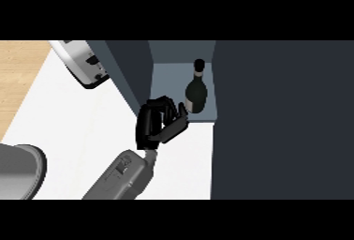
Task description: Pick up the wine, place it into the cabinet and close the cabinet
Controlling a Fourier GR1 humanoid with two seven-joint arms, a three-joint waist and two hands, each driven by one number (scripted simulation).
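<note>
Dk green wine, white counter.

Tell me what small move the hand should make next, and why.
Probably draw the left hand back from the bottle: it stands upright inside the cabinet, and the door is open, so shutting comes next.

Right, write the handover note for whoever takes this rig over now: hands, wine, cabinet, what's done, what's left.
Left robot hand: fingers relaxed, holding nothing. It is at the cabinet opening, just left of the wine bottle; whether it touches the bottle cannot be told.
Right robot hand: not in view.
Wine bottle: upright inside the cabinet.
Cabinet door: open, swung out at the right of the opening.
Done: wine is placed in the cabinet.
Left: draw the hand clear of the opening, then shut the door.
</note>
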